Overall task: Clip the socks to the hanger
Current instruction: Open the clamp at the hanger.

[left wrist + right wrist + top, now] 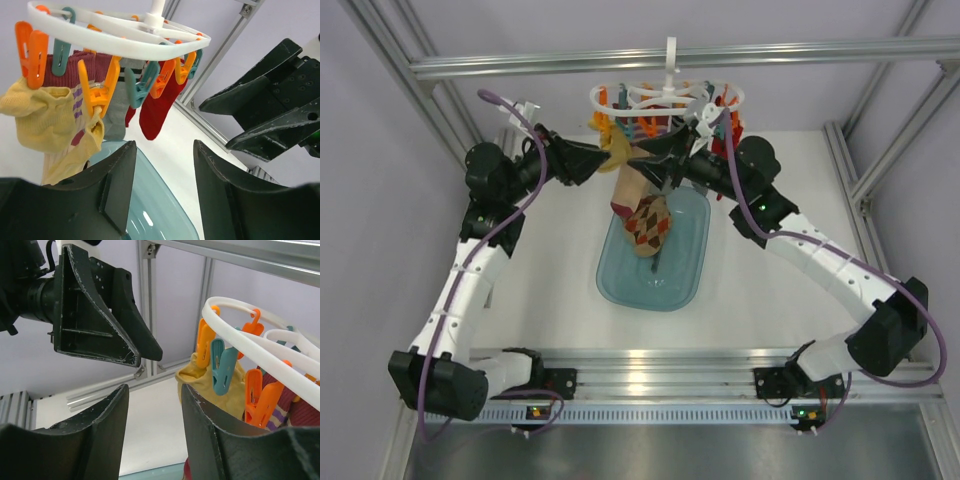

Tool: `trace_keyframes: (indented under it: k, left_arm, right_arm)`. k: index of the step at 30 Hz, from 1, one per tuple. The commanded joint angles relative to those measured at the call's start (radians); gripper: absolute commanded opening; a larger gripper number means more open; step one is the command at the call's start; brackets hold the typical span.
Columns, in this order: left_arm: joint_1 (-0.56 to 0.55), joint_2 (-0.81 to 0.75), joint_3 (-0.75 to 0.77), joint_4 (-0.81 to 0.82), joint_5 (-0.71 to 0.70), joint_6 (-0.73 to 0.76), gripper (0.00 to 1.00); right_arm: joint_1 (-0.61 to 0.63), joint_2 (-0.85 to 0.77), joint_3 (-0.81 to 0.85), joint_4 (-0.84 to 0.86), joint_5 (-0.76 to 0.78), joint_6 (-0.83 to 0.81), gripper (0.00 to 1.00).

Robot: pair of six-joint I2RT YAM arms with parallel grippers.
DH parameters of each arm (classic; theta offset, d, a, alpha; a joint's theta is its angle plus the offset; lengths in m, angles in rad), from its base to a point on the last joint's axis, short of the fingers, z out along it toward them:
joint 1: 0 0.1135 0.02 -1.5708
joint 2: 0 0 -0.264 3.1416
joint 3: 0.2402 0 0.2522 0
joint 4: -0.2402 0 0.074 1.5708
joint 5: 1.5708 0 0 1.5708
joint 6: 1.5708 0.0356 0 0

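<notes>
White plastic rings of the hanger [665, 98] hang by their hook from the frame bar [670, 58] at twelve o'clock in the overhead view, high enough that clipped socks dangle clear of the desk [550, 270]. My left jaws sit at nine o'clock of that bunch and my right jaws at about six o'clock, tips turned in toward each other. Both pairs stand about half parted with nothing between them. I judge that suits reaching for a clip or a sock's edge rather than carrying.

In my left wrist view a yellow sock [40, 117] is pinched at its cuff by an orange clip [31, 50] on the outer ring. A grey striped sock [117, 110] and a red sock [157, 110] hang from clips toward three o'clock of it. From above, an argyle sock [648, 225] shows at six o'clock of the hanger, within the outline of the blue tray [685, 265]. Whether any clip holds it I cannot tell.

Crowding is the obstacle. Dangling clips and hung fabric fill the space under the rings, and each pair of jaws faces the other close across the gap, so a careless reach could knock a sock loose or bump the opposite arm. A teal clip [222, 370] sits just beside the yellow sock in my right wrist view. Whether it is free I cannot say.
</notes>
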Motion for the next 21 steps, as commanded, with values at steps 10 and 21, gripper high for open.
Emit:
trace_keyframes:
  k: [10,21]
  left_arm:
    - [-0.142,0.084,0.169,-0.004,-0.246,0.128,0.37]
    - [-0.187,0.142,0.222,-0.096,-0.452,0.073,0.36]
  right_arm:
    - [0.028,0.031,-0.002,0.049,0.241,-0.082,0.46]
    - [0.026,0.037,-0.014,0.057,0.26,-0.139,0.46]
